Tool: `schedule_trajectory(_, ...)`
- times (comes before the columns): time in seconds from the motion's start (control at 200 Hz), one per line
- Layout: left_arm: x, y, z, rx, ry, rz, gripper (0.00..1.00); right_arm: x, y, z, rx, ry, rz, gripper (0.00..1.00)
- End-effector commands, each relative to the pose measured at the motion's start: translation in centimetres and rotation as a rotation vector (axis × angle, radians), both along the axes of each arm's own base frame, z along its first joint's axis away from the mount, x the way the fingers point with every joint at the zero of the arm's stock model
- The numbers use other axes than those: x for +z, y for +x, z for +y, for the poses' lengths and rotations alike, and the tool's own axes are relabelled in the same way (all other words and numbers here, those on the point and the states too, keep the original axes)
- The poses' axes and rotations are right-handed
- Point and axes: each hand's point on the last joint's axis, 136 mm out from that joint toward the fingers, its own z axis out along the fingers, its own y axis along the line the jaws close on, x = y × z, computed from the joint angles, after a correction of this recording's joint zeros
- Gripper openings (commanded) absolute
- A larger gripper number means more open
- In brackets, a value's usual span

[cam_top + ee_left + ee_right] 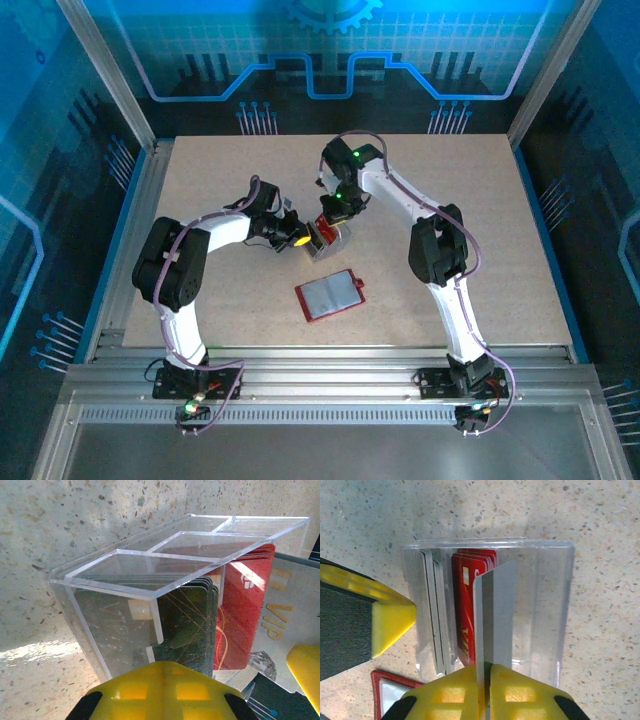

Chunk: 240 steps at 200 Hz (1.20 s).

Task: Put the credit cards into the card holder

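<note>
Your pale grey plastic credit card (495, 615) stands on edge in the clear acrylic divided box (540, 605), right gripper (484, 674) clenched on it; lower it straight down while the left gripper (160, 682), jaws closed, steadies the box; the red folding card holder (330, 295) lies open nearby

The left arm (215, 235) bends in toward mid-table, and the left gripper (300, 240) is closed tight. The right arm (400, 200) arcs round from the far side (wrist tipped downward), and the right gripper (485, 675) pinches a grey card (497, 615) between its yellow fingers (450, 692).
</note>
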Motion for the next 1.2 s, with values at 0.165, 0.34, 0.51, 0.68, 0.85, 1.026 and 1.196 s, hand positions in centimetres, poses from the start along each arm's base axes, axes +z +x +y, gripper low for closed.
schedule_trajectory(0.165, -3.2, -1.0, 0.2, 0.0, 0.085, 0.071, 0.01, 2.2, -1.5, 0.4, 0.012, 0.013, 0.01, 0.04)
schedule_trajectory(0.34, -3.1, -0.9, 0.3, -0.002, 0.09, 0.07, 0.01, 2.0, -1.3, -0.2, -0.003, -0.014, 0.008, 0.0)
schedule_trajectory(0.51, -3.1, -1.0, 0.4, -0.003, 0.091, 0.072, 0.01, 2.0, -1.1, -1.0, -0.03, -0.042, 0.006, 0.0)
schedule_trajectory(0.68, -1.7, -0.6, 0.3, -0.004, 0.069, 0.046, 0.01, 2.0, -1.1, -1.4, -0.052, -0.024, 0.015, 0.0)
schedule_trajectory(0.85, 1.8, 0.0, 0.6, 0.009, 0.061, -0.017, 0.01, 2.1, -1.1, -2.1, -0.076, -0.017, 0.008, 0.0)
schedule_trajectory(1.026, 5.0, 0.5, 0.4, 0.013, 0.048, -0.074, 0.01, 2.4, -0.9, -2.7, -0.103, 0.018, 0.016, 0.0)
schedule_trajectory(1.196, 6.6, 0.9, -0.9, -0.005, 0.015, -0.096, 0.02, 1.9, -1.0, -3.0, -0.108, 0.026, 0.03, 0.0)
